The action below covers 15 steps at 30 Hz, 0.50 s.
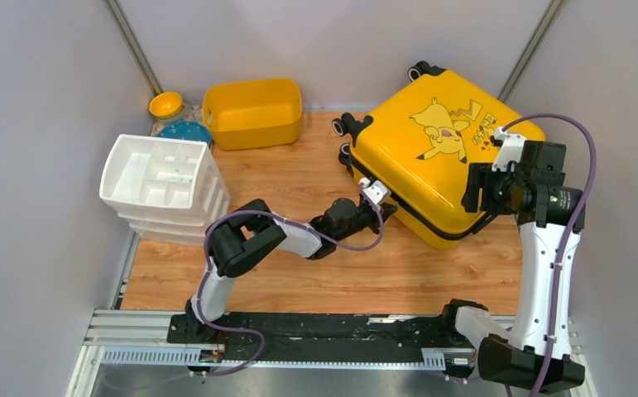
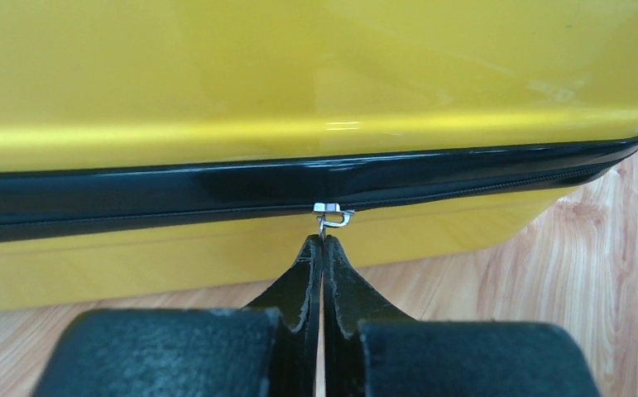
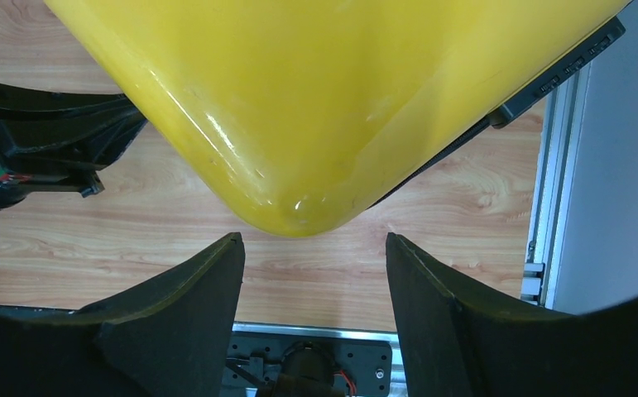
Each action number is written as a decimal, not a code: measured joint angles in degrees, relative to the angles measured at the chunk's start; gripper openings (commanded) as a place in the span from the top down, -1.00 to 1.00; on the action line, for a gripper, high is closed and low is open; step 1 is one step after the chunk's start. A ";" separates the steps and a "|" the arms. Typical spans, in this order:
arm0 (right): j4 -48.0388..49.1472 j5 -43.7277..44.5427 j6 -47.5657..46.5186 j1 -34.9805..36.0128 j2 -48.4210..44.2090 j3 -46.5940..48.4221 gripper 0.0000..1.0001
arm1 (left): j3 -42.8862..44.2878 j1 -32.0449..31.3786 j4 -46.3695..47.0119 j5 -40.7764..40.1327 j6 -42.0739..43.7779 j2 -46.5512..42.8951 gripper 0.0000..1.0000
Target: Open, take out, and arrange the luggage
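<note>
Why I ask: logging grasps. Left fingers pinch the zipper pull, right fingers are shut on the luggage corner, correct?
No: the right wrist view shows the right fingers open, off the luggage corner; the left fingers pinch the zipper pull.

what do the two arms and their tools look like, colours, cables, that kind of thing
The left arm and right arm have white link shells and chunky black joint housings, and a purple cable loops along each. The left tool and right tool have matte black fingers, broad at the base and tapering to narrow tips.
</note>
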 measured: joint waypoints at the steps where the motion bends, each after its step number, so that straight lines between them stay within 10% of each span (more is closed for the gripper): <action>1: 0.04 -0.07 -0.02 0.00 0.17 0.00 -0.34 | -0.79 0.31 -0.39 0.07 -0.33 -0.83 1.00; 15: 2.64 -12.70 -4.48 0.52 7.37 6.10 -0.29 | -5.33 15.45 -4.68 10.82 0.24 -6.54 1.00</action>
